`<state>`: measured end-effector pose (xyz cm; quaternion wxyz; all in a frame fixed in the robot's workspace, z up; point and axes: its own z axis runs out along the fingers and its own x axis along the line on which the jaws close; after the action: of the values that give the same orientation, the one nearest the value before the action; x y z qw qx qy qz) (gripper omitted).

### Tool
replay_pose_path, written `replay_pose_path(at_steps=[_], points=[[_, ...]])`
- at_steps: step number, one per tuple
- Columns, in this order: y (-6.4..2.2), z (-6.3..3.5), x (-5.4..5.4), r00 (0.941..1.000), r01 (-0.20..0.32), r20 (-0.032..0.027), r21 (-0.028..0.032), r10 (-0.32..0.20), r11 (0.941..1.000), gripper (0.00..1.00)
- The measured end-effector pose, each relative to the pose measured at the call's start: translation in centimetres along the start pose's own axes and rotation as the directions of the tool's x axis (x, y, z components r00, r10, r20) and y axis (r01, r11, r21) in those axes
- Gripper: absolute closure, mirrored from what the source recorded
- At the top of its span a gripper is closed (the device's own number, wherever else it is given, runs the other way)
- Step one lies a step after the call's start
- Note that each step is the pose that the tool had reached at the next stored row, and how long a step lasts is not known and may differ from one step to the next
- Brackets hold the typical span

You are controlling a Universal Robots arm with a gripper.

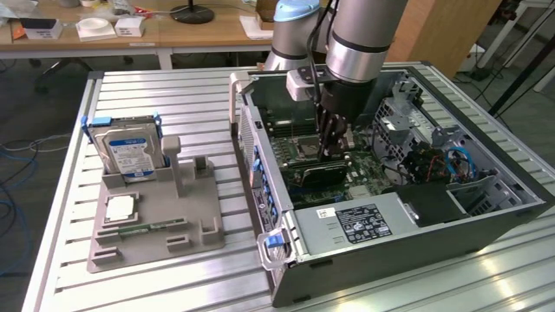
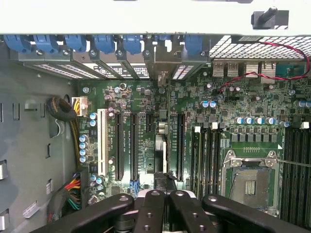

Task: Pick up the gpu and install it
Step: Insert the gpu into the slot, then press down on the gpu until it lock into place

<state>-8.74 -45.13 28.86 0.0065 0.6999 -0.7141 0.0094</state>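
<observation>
One arm's fingers [image 2: 163,196] clamped on gpu [image 2: 163,145] inside computer case [image 1: 485,218] — ribbed metal table [image 1: 173,97], wooden desks [image 1: 208,29] behind.

gpu [image 2: 162,145] edge-on, lower end behind jaws

Arm comes down near-vertical from the top of the exterior view; silver-grey forearm tube, black band where it meets the wrist; second joint with pale blue cap just behind it, toward the exterior view's left; small white-grey camera block bolted to the wrist on that same side; cable runs down the wrist; below the wrist, black hand [image 1: 334,144] pointing straight down, long and narrow; fingers [image 2: 176,206] drawn together, pads side by side with no gap visible in the wrist view; black linkage bars [image 2: 97,213] splay outward either side of the fingers, pivot bolts showing; hand upright, no tilt I can see
</observation>
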Motion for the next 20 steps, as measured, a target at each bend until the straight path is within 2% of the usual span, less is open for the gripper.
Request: replay_pose_path(at_steps=[12,20], points=[[0.00,0.03,0.0,1.0000,0.000,-0.0001,0.0001,0.000,1.0000,0.89],[0.48,1.31,0.0,1.0000,0.000,0.0000,0.0008,0.000,1.0000,0.89]])
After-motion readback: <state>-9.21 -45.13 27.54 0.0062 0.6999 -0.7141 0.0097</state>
